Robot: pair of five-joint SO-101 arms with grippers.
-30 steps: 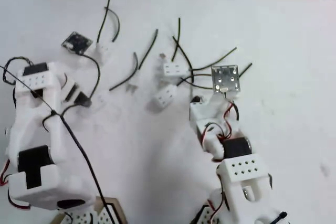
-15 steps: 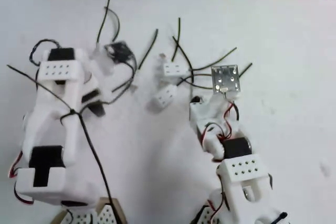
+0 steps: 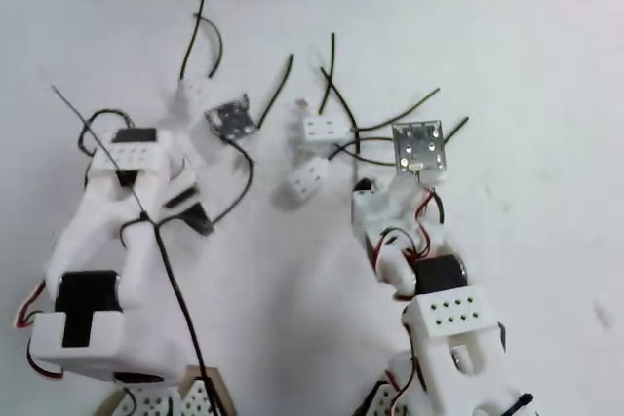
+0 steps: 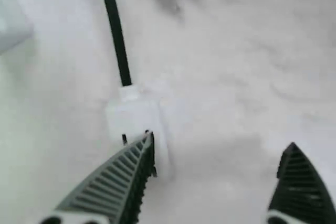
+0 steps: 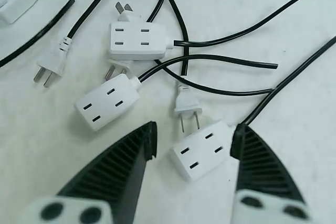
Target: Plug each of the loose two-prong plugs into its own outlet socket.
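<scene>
In the right wrist view my right gripper [image 5: 195, 128] is open over a white outlet block [image 5: 202, 150]. A loose two-prong plug [image 5: 187, 103] lies just beyond that block with its prongs pointing at it. Two more outlet blocks [image 5: 137, 40] [image 5: 107, 100] and another loose plug [image 5: 52, 61] lie farther off among black cords. From above, the right gripper [image 3: 375, 192] sits beside the outlets [image 3: 325, 129] [image 3: 307, 177]. My left gripper [image 4: 220, 142] is open close above the table. A white outlet block [image 4: 139, 124] with a black cord touches one of its fingers [image 4: 131, 171].
Loose black cords [image 3: 336, 94] cross the middle of the table. A small board [image 3: 229, 119] on a cable hangs near the left arm [image 3: 117, 202], and a metal plate [image 3: 419, 148] sits at the right arm's wrist. Another white connector [image 3: 185, 96] lies at the back left.
The left arm swung right toward the middle of the table, then drew back a little toward its base; the small board moved right with it. The right arm has not moved.
</scene>
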